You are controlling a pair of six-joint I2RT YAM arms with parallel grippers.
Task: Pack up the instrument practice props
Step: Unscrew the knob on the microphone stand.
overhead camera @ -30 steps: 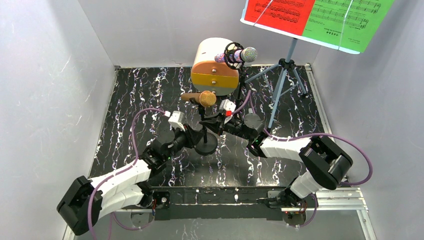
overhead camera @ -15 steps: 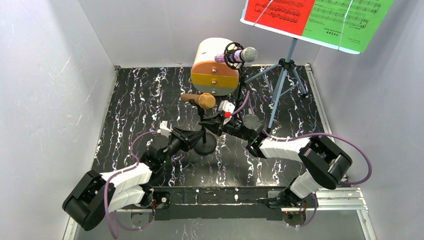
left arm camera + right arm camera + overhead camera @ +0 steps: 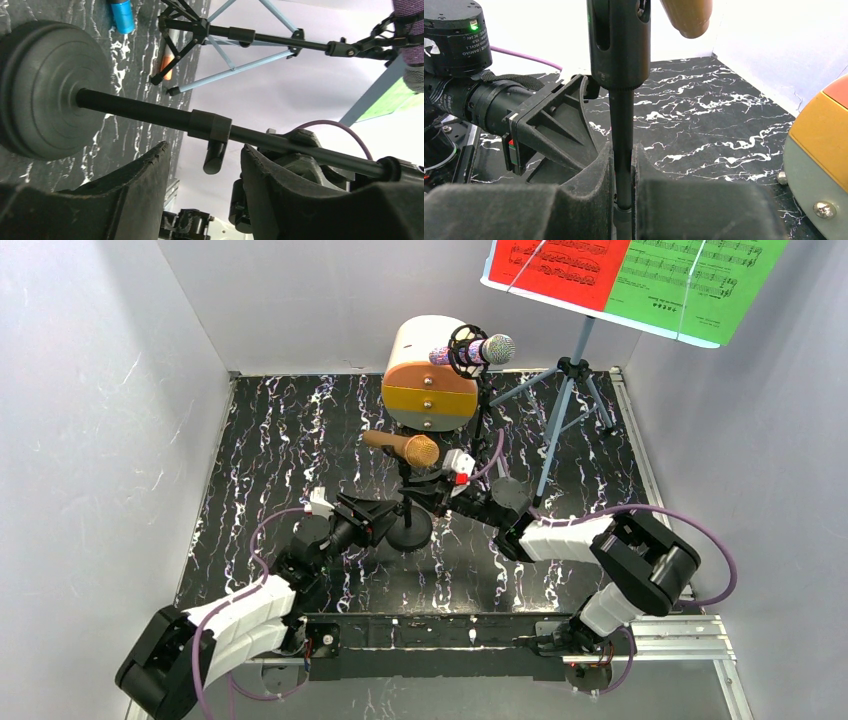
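The right hand (image 3: 623,167) pinches the black mic stand's pole (image 3: 622,117) beneath the gold microphone (image 3: 405,447). The left hand (image 3: 204,167), fingers parted, grips nothing near the stand's round base (image 3: 35,90).

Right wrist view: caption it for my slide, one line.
Right gripper clamped on the black mic-stand pole, gold microphone overhead.

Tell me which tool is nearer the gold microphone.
Right. The right tool is shut on the stand pole just beneath the gold microphone. The left tool is open and lower down by that pole, near the round base.
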